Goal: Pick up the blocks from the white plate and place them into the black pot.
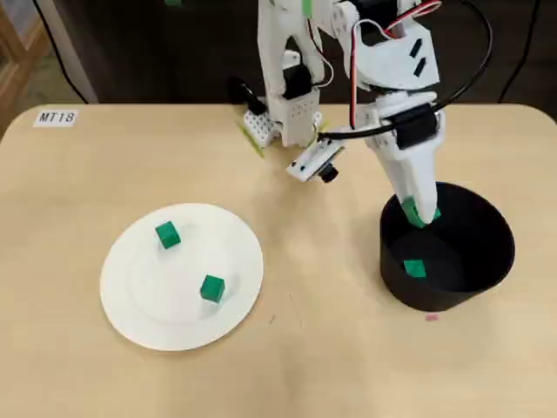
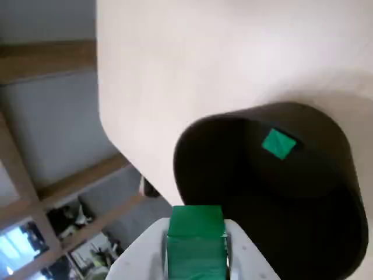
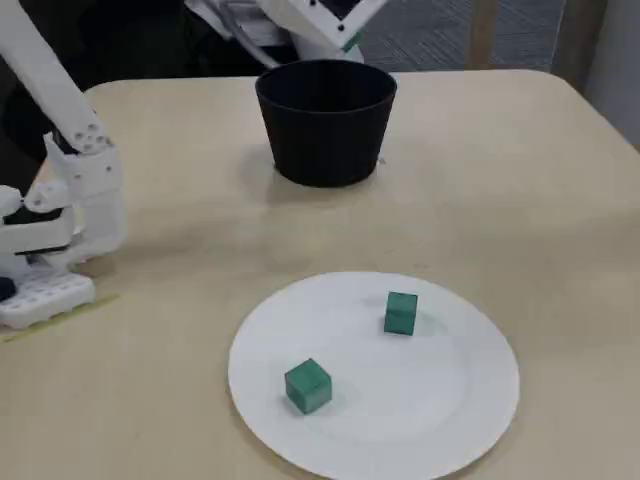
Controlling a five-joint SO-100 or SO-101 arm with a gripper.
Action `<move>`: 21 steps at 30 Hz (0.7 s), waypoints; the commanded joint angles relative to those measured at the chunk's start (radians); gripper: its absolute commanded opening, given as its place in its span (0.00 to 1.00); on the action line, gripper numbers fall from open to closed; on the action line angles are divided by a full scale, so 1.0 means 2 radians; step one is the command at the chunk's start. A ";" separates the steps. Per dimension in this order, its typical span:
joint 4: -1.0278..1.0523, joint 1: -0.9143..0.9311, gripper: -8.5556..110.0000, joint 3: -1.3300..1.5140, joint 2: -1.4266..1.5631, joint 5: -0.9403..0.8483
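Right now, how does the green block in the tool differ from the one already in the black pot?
The held block is clamped between the tool's fingers above the black pot's opening; the block in the pot lies loose on the bottom. The held block fills the wrist view's lower edge; the other looks small there. Both are bright green cubes, seemingly alike.

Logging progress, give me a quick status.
Gripper shut on green block over black pot. One block inside, two on white plate. Path clear.
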 commanded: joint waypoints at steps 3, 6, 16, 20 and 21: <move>-0.039 -0.048 0.05 0.025 -0.019 -0.005; -0.061 -0.069 0.05 0.028 -0.051 -0.015; -0.080 -0.070 0.16 0.024 -0.084 -0.060; -0.074 -0.069 0.28 0.023 -0.081 -0.084; -0.073 -0.067 0.28 0.022 -0.081 -0.084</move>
